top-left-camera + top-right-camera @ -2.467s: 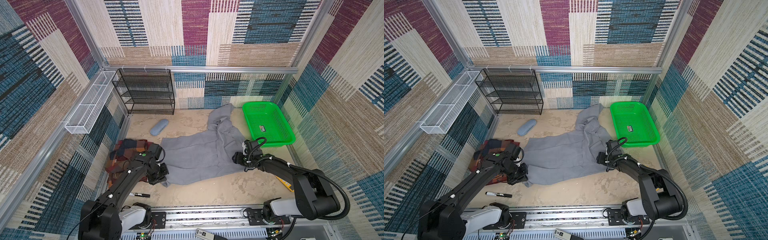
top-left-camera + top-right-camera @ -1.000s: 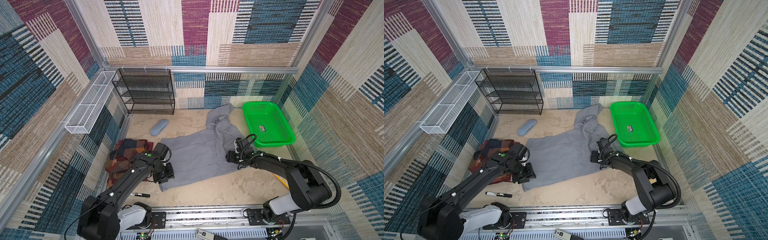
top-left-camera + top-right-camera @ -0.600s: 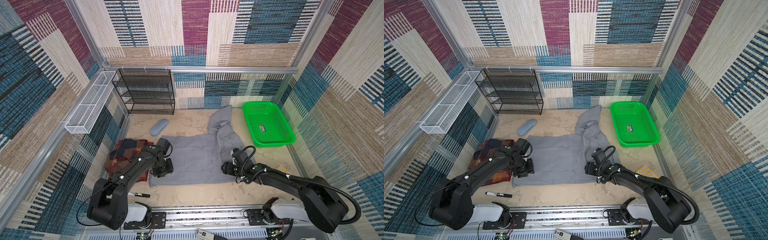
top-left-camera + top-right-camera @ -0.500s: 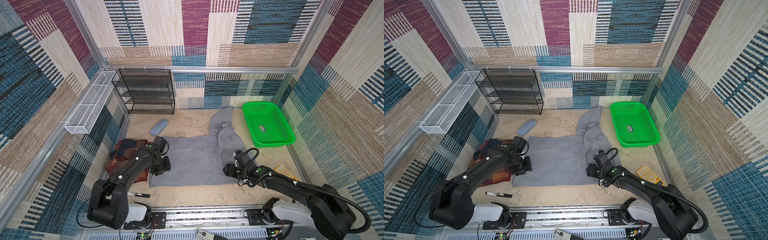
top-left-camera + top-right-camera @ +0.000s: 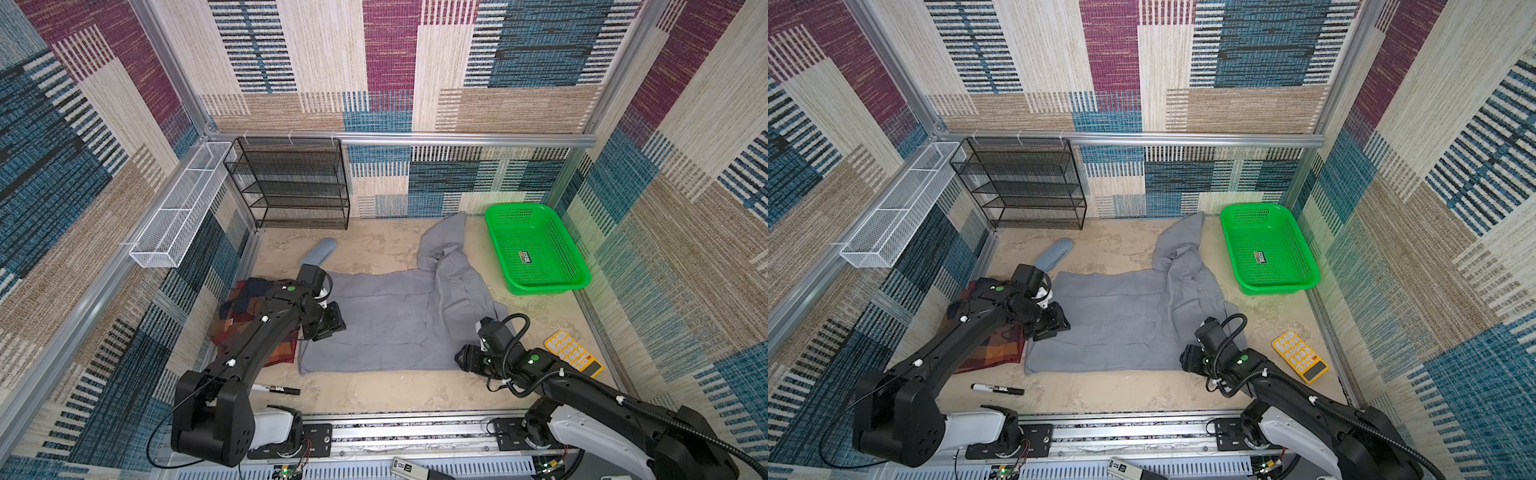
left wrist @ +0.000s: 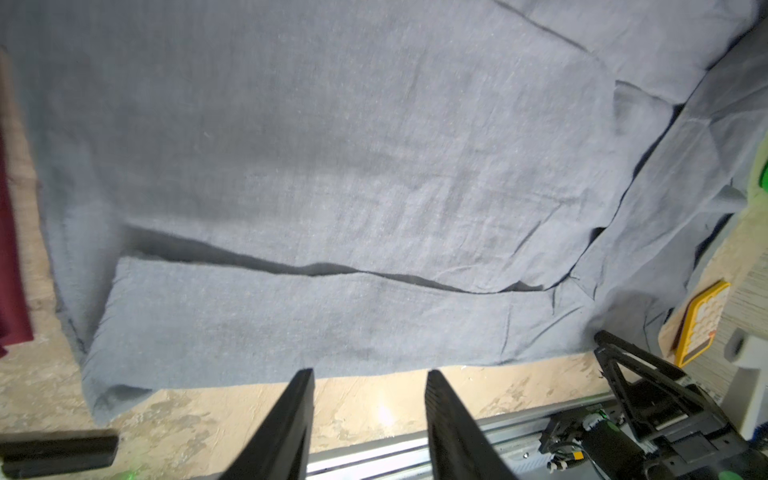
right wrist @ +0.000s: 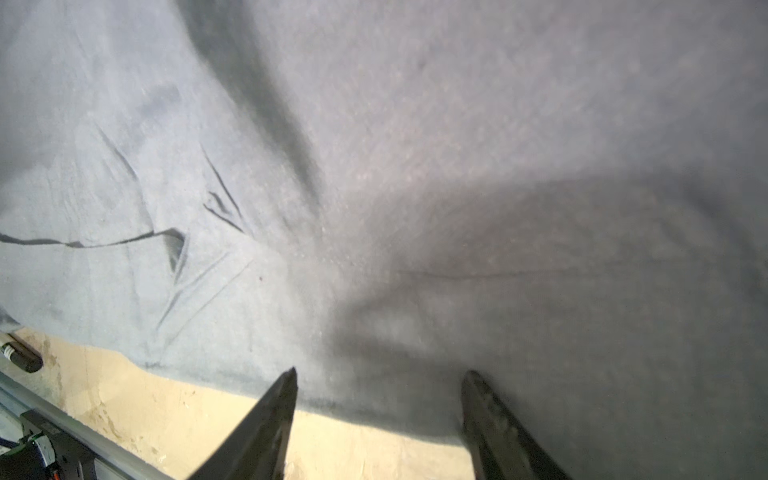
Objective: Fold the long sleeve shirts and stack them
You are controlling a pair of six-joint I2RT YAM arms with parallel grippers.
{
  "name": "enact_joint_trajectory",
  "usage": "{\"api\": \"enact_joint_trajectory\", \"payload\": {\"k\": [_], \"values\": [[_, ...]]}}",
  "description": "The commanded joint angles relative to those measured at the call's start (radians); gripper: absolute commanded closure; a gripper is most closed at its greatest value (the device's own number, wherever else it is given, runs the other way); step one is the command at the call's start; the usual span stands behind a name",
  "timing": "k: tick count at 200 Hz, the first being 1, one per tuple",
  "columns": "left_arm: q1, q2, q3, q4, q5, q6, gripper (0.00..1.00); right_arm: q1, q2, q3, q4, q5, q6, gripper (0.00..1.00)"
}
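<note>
Two grippers you see spread, empty: left gripper [image 6: 370,372] over left edge of grey shirt [image 5: 386,320], right gripper [image 7: 378,370] at its near right corner; plaid shirt [image 5: 1000,349] just left of it.

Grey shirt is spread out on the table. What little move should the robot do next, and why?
Probably move the open right gripper back to the grey shirt's far sleeve: its jaws stand open over the near edge, holding nothing, and the shirt lies spread but unfolded.
</note>
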Motion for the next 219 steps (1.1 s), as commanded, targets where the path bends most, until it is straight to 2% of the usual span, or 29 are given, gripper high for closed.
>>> {"api": "enact_joint_trajectory", "payload": {"k": [1,30,56,67,94,114,134,153,178,187,219], "values": [[-0.003,-0.034,-0.054,0.041,0.042,-0.025,0.53,0.006,-0.018,-0.014,-0.05,-0.021,0.032,0.35],[-0.005,-0.059,-0.085,0.053,0.053,-0.031,0.53,0.017,-0.031,0.008,-0.076,-0.047,0.048,0.36],[-0.006,-0.072,-0.063,0.053,0.058,-0.017,0.53,0.019,-0.089,0.127,-0.146,0.057,0.033,0.35],[-0.005,-0.068,-0.034,0.044,0.049,-0.005,0.53,0.019,-0.058,0.202,-0.159,0.117,-0.006,0.34],[-0.005,-0.039,0.054,0.016,-0.001,0.042,0.52,0.016,0.163,0.402,-0.131,0.171,-0.144,0.33],[-0.003,-0.007,0.111,-0.004,-0.032,0.086,0.4,-0.014,0.324,0.558,-0.07,0.221,-0.253,0.32],[-0.001,0.02,0.158,-0.021,-0.068,0.12,0.29,-0.115,0.511,0.756,-0.051,0.243,-0.335,0.32],[-0.001,0.032,0.193,-0.032,-0.094,0.15,0.28,-0.194,0.696,0.941,-0.033,0.229,-0.364,0.33],[-0.001,0.028,0.209,-0.036,-0.13,0.185,0.28,-0.225,0.938,1.164,-0.085,0.352,-0.402,0.33],[-0.001,0.024,0.204,-0.035,-0.155,0.19,0.24,-0.232,1.011,1.224,-0.099,0.378,-0.404,0.34],[-0.001,0.018,0.164,0.003,-0.175,0.203,0.23,-0.275,1.152,1.37,-0.106,0.324,-0.392,0.35]]}}
